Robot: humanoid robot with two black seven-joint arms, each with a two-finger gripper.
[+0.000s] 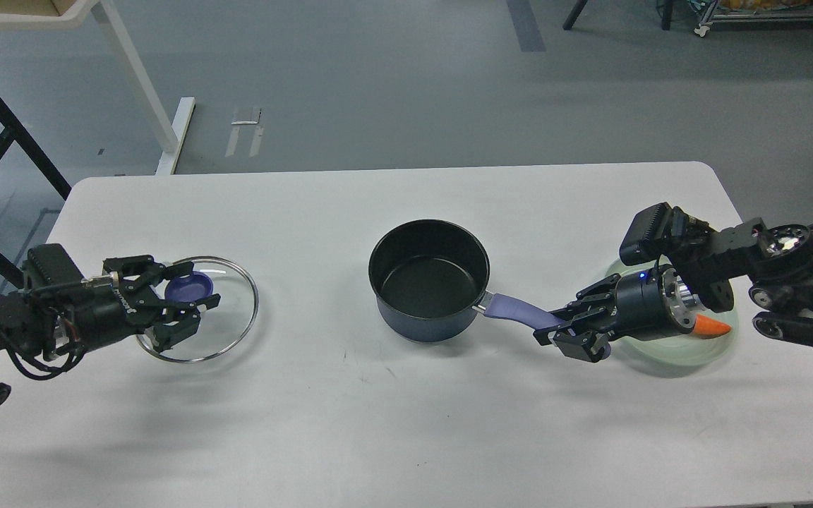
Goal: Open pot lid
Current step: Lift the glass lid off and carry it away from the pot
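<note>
The dark navy pot (429, 282) stands uncovered in the middle of the table, its black inside empty. Its purple-blue handle (512, 310) points right. My right gripper (556, 331) is shut on the handle's far end, which hides the hole. The glass lid (226, 310) with its steel rim is at the table's left, low over or on the surface, far from the pot. My left gripper (191, 296) is shut around the lid's purple-blue knob (186, 286).
A pale green plate (689, 354) with an orange carrot (711, 326) lies under my right wrist at the table's right end. The white table (406, 423) has rounded corners. A white desk leg and a black frame stand on the floor at the back left.
</note>
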